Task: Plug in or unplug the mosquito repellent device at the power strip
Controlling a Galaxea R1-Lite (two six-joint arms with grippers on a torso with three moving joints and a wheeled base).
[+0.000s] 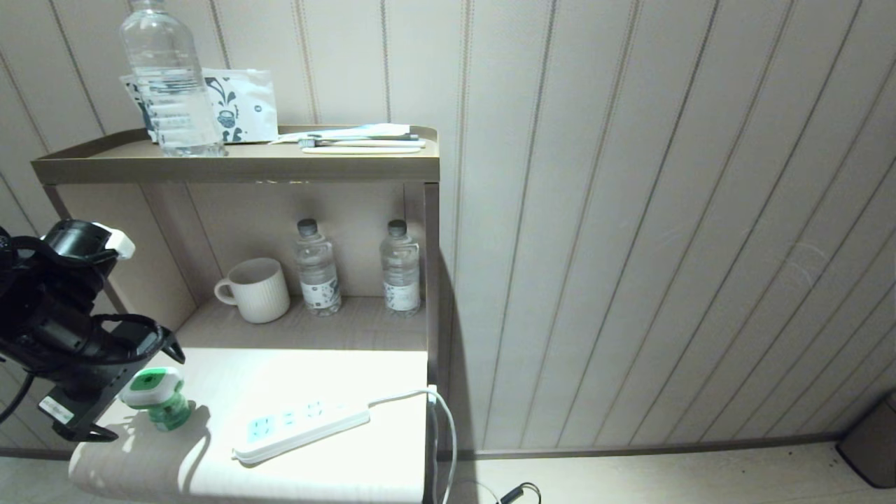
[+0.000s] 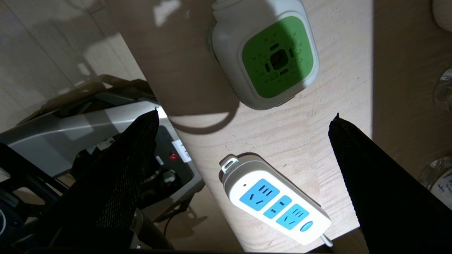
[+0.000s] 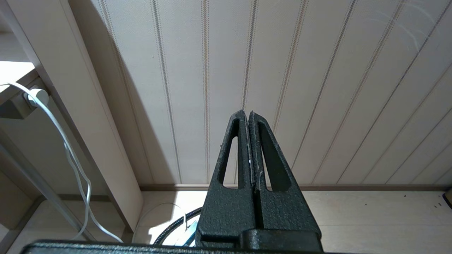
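Hanging wide and empty, the left tool (image 1: 140, 381) is close to the mosquito repellent device (image 1: 155, 397).

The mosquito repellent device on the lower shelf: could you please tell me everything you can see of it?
The mosquito repellent device has a white plastic-looking head with a rounded green vented top and a translucent green bottle beneath. It stands upright near the left front corner of the bright wooden shelf, apart from the power strip and plugged into nothing. Its prongs are not visible. The left gripper hangs over it with jaws open, touching nothing.
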